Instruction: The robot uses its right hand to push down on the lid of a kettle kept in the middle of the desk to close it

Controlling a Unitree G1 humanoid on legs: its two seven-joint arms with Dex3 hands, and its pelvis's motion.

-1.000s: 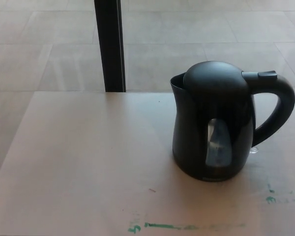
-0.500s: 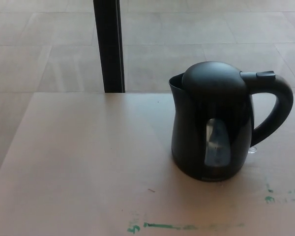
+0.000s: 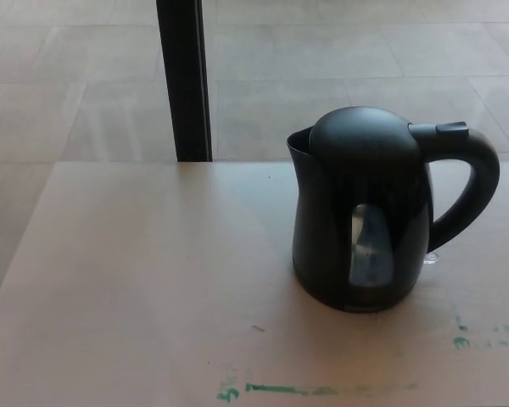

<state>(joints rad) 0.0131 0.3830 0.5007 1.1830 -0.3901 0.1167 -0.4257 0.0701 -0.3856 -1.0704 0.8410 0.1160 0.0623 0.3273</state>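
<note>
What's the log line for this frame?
kettle: upright on desk | lid: down | hands: not in view

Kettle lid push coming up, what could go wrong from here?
1. The lid looks shut; an off-centre push may tip or slide the kettle, which stands free on the desk.
2. The handle and its button sit right of the lid, on the right hand's likely approach side; it may hit them first.
3. Neither hand is in view, so the approach cannot be checked.
</note>
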